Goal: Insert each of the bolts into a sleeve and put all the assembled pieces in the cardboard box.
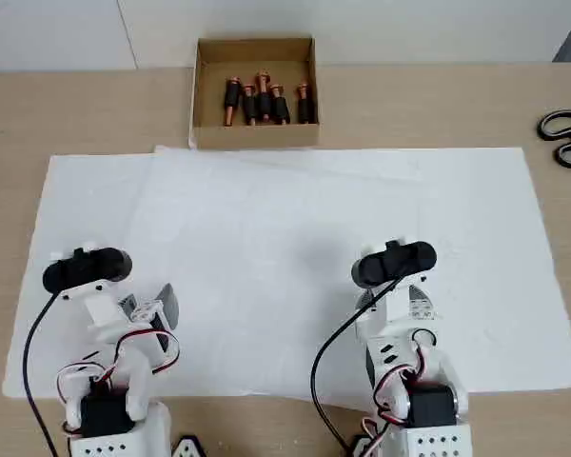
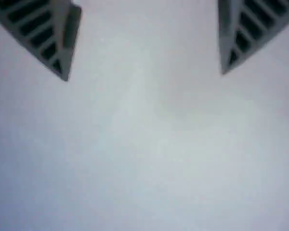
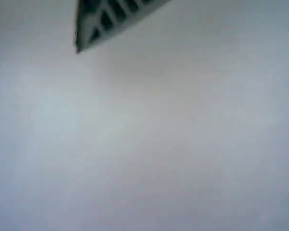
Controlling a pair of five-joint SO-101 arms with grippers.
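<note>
Resting in the cardboard box [image 1: 255, 136], copper bolts [image 1: 264, 78] wear black sleeves [image 1: 280, 109].

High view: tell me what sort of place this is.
Probably a robotics test bench or lab: two small robot arms sit at a wooden table, over a white paper sheet, with a cardboard box of assembled pieces and scissors nearby.

no legible text, no labels, no numbers
</note>
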